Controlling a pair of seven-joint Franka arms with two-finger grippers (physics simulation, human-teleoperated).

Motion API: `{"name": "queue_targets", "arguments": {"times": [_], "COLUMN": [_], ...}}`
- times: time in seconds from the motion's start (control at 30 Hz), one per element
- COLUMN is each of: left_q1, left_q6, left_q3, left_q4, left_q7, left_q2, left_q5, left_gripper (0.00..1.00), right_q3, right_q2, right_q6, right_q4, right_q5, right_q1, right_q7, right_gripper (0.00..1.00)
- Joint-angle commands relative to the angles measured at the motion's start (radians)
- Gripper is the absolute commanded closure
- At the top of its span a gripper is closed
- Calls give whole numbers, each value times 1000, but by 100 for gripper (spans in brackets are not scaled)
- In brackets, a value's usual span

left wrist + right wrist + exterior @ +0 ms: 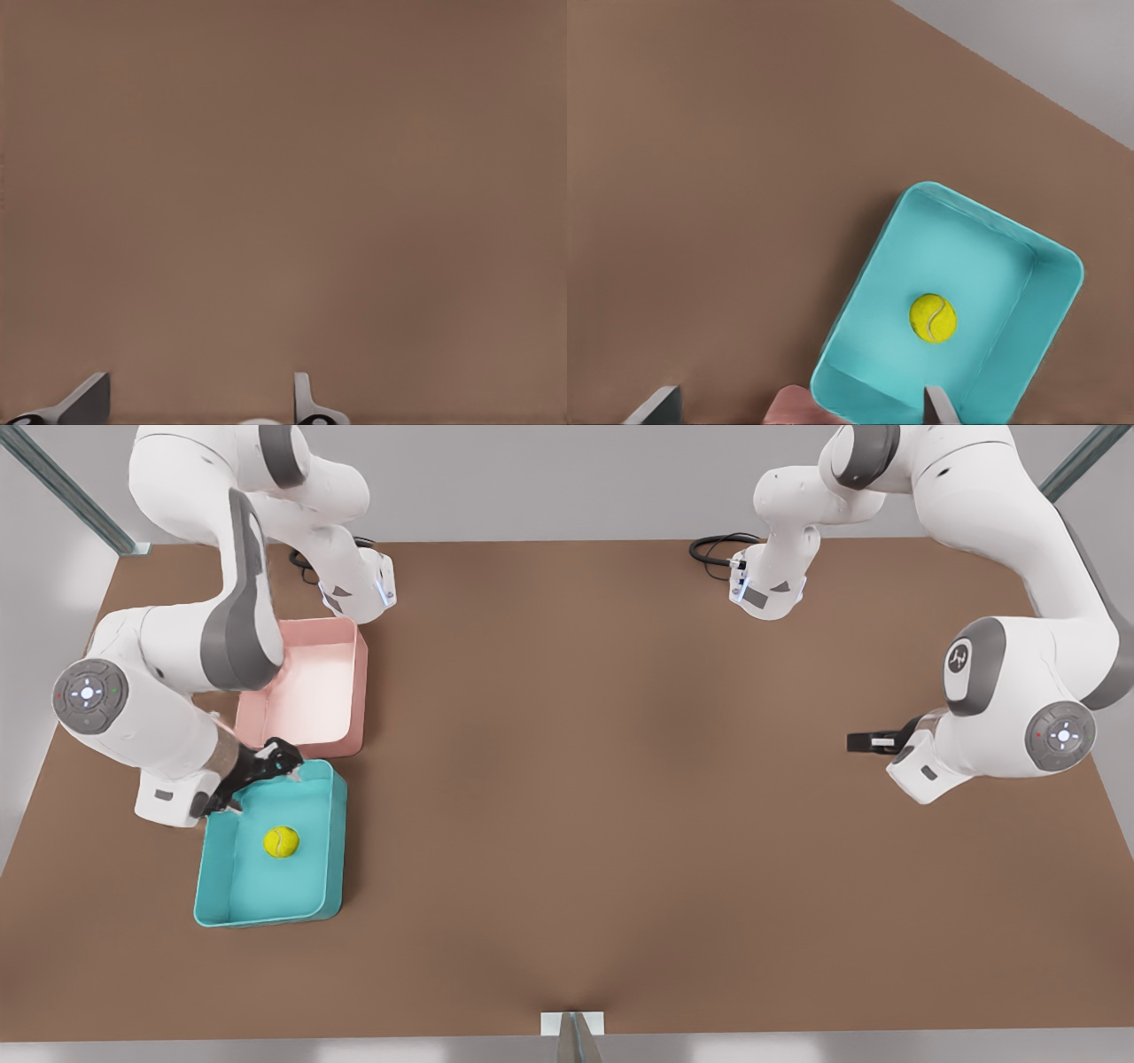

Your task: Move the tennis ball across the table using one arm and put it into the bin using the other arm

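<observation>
Since the ball (pixel 281 841) already lies on the floor of the bin (pixel 333 841), the task looks done as far as the front view tells. On that view's left, the right hand (pixel 282 766) hovers over the bin's far rim, just beside the pink tray (pixel 359 691), its fingers spread and empty. On the view's right, the left hand (pixel 858 741) waits low over the bare counter (pixel 602 779), well apart from both trays; whether it is spread cannot be told from here.

From the left wrist, two fingertips (pixel 89 398) stand apart over plain counter (pixel 283 177), gripping nothing.

From the right wrist, the ball (pixel 933 318) sits loose near the middle of the bin (pixel 877 266), touching no wall, with spread fingertips (pixel 937 405) at the near edge. What seems left is only to withdraw that arm
</observation>
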Motion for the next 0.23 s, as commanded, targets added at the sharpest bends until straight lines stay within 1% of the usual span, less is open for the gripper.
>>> {"name": "queue_targets", "arguments": {"times": [0.0, 0.1, 0.2], "left_q1": [0, 2, 2], "left_q6": [-13, -24, -41], "left_q3": [0, 0, 0], "left_q4": [0, 2, 2], "left_q7": [-1, -2, -4], "left_q2": [-4, -5, -5], "left_q5": [0, 0, -3], "left_gripper": [0, 0, 0], "right_q3": [60, 93, 95], "right_q2": [-56, -136, -152], "right_q6": [-197, -188, -183], "right_q4": [-36, -121, -138], "right_q5": [-59, -59, -62], "right_q1": [-96, -155, -158], "right_q7": [590, 594, 593], "right_gripper": [0, 0, 0]}}
